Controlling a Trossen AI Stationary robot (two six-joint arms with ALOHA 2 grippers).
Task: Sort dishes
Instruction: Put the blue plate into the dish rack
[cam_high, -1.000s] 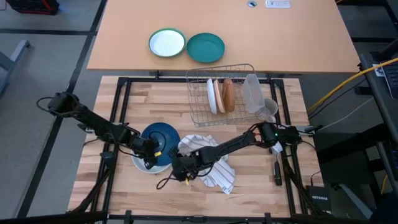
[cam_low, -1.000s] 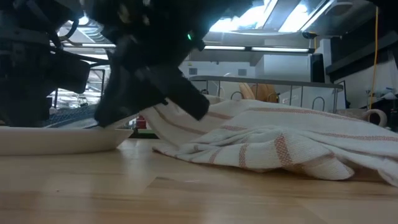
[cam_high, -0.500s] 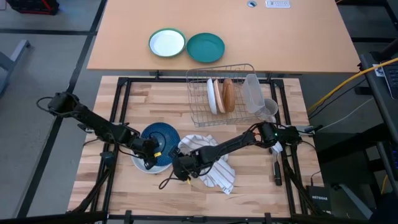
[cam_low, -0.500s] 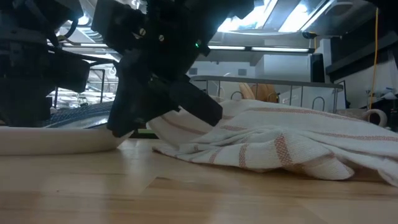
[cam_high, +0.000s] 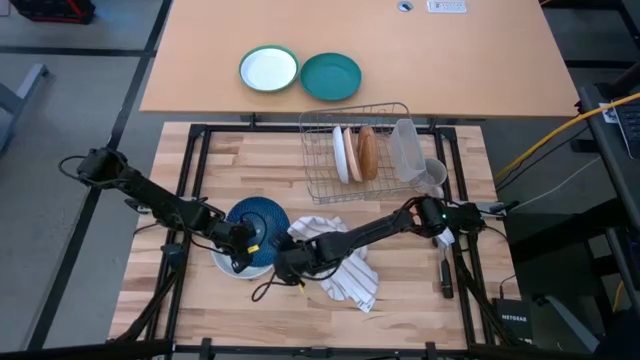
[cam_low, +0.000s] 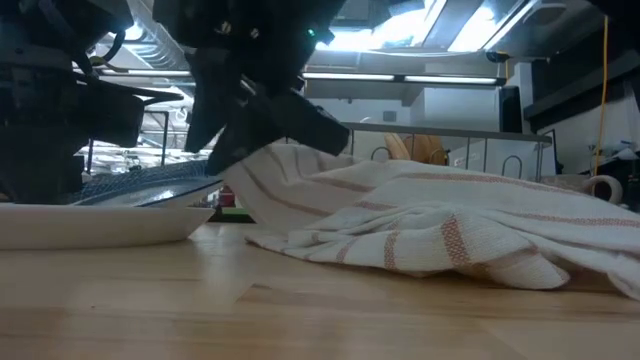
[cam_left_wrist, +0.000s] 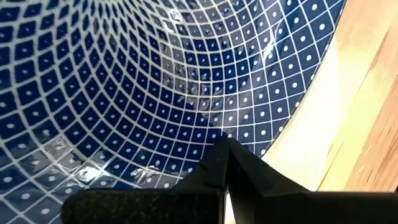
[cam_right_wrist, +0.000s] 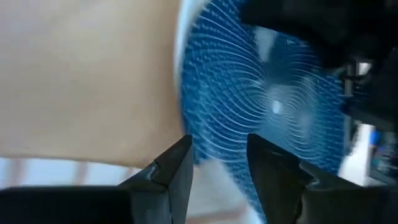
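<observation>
Black box on the floor (cam_high: 527, 322): you can read "NETGEAR" on its top.
Elsewhere: you have no other legible text.

Beside the right gripper's fingers (cam_right_wrist: 180, 165) the blue plate (cam_high: 258, 222) and striped towel (cam_high: 345, 270) crowd close, while bare wood table (cam_high: 420, 300) lies open beyond.
</observation>
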